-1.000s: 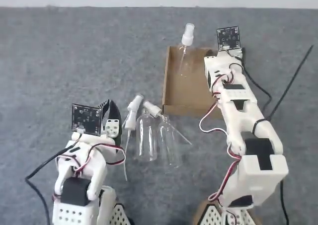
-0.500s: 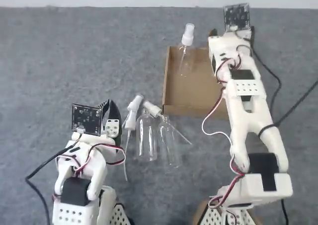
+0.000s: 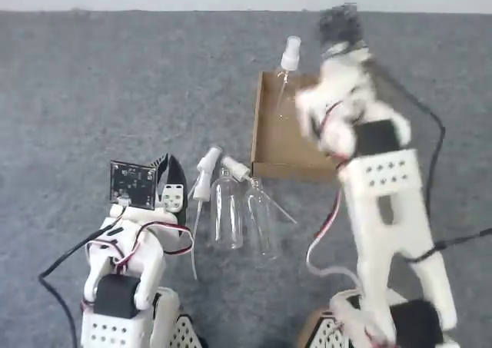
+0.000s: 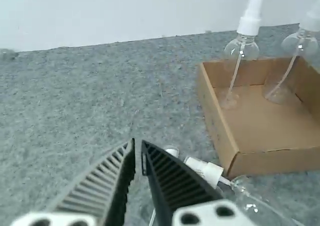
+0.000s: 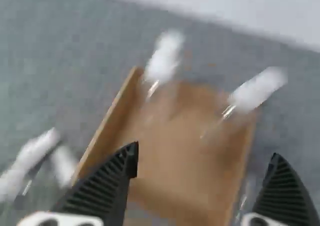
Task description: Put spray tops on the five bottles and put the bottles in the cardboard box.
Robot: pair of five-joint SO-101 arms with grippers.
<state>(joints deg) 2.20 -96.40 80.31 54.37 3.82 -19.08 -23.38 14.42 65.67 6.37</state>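
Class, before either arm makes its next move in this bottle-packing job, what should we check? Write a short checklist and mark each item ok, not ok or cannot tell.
1. Right gripper fingers apart, nothing between them: ok.
2. Left gripper ready to grasp: not ok, its fingers are together.
3. Capped bottles upright in the cardboard box: ok, two.
4. Tops fitted on the lying bottles on the table: not ok; the spray tops appear to lie loose by the necks.
5. Free floor left in the box: ok.
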